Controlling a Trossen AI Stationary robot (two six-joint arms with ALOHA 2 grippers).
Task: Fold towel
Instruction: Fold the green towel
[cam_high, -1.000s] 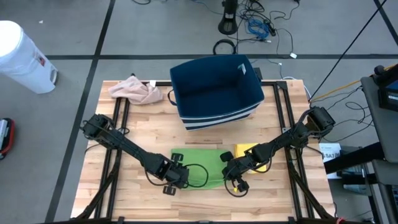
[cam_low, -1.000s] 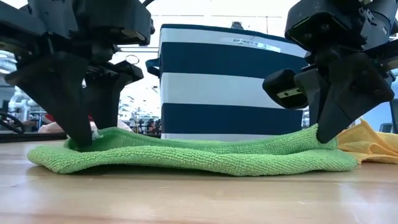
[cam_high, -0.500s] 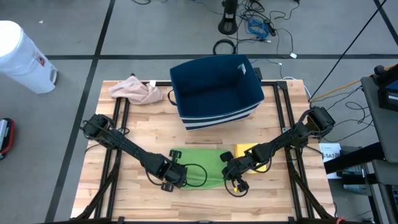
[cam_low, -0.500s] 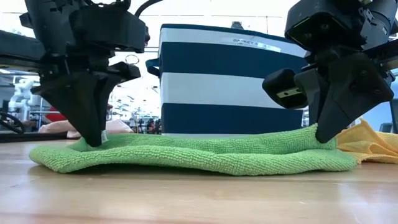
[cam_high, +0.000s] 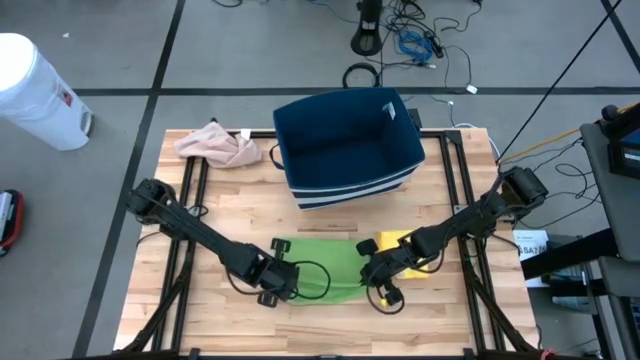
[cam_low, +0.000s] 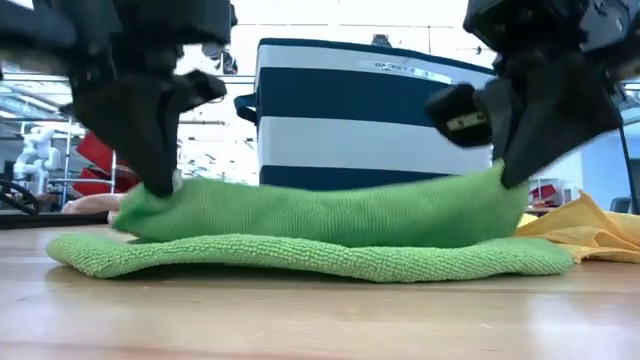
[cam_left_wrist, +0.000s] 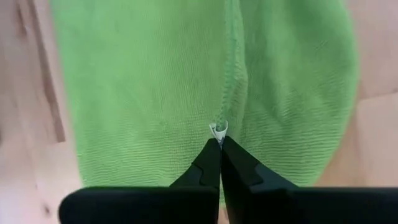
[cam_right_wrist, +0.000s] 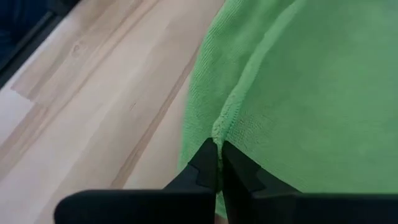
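Green towel (cam_low: 300, 225) doubled, upper edge lifted, pinched by both closed hands.

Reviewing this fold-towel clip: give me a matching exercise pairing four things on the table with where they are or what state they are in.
Things:
1. green towel
2. yellow cloth
3. pink cloth
4. striped basket

Places or states:
A. crumpled at the table's far left corner
B. standing open at the far middle of the table
C. pinched at one edge by the left gripper and right gripper, that edge lifted
D. lying flat, partly under the right arm

Pairs: 1-C, 2-D, 3-A, 4-B
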